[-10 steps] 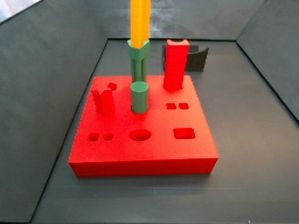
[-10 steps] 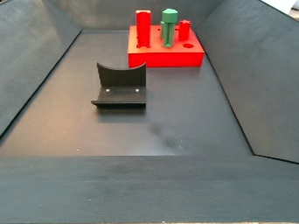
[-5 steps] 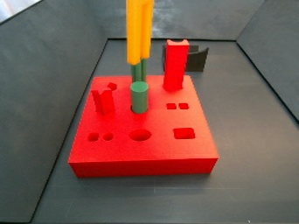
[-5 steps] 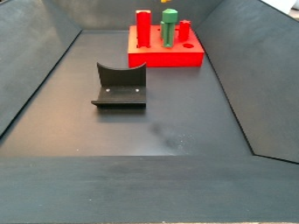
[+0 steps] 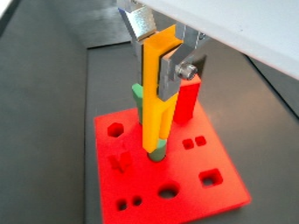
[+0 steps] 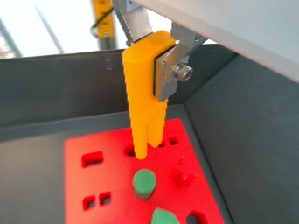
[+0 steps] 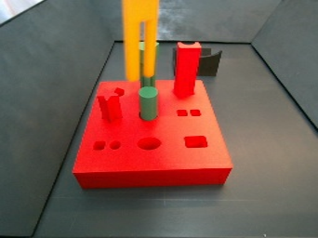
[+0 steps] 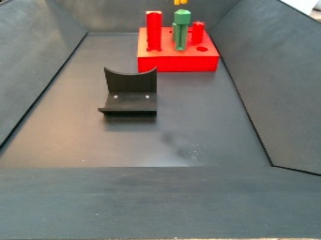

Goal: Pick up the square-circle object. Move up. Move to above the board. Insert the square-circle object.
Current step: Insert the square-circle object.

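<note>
My gripper (image 5: 156, 66) is shut on the top of the square-circle object (image 5: 156, 109), a tall orange-yellow two-pronged peg. The gripper shows in both wrist views, here too (image 6: 149, 61). The peg (image 6: 145, 101) hangs upright above the board (image 6: 114, 140), a flat red block with shaped holes. In a side view the peg (image 7: 139, 42) hangs over the board's (image 7: 130, 165) back half, its prong tips level with the lower part of the back green peg (image 7: 148, 67), apart from the board. The gripper is above that frame. In a side view only the peg's tip (image 8: 183, 4) shows above the board (image 8: 175, 62).
On the board stand a tall red block (image 7: 187, 68), a front green peg (image 7: 148, 102) and a short red peg (image 7: 110, 108). The fixture (image 8: 128, 92) stands on the dark floor in front of the board. Dark sloping walls (image 8: 269, 84) enclose the floor.
The peg has come down toward the board and shifted a little left in the side view. The board, pegs and fixture have not moved.
</note>
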